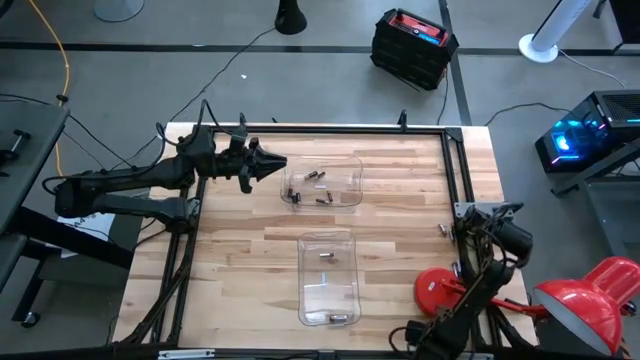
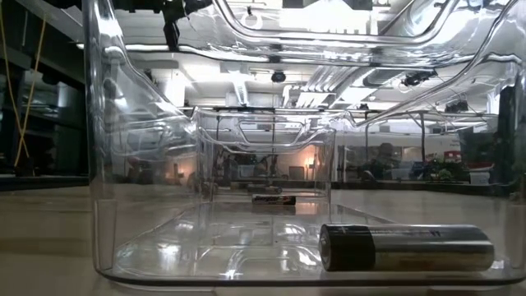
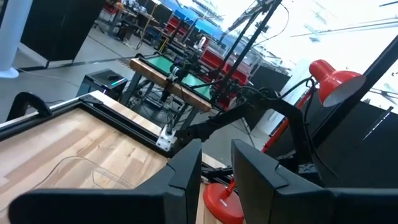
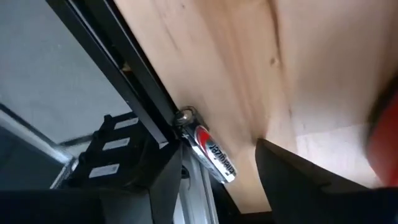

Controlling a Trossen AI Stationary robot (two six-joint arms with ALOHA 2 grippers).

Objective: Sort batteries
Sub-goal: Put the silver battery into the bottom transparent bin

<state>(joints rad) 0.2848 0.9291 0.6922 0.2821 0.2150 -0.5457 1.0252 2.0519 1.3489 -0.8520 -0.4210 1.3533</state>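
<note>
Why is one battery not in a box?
One battery lies loose on the table by its right edge, against the black frame, outside both clear boxes. The right end effector hovers open over it.

"Energizer" on battery (image 4: 214, 154)

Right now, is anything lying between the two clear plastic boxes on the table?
No. From above, only bare wood lies between the far box and the near box.

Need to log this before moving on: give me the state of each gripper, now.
Left gripper: open, holding nothing, raised beside the far clear tray.
Right gripper: open, empty, fingers either side of a battery lying at the table's right edge.
</note>
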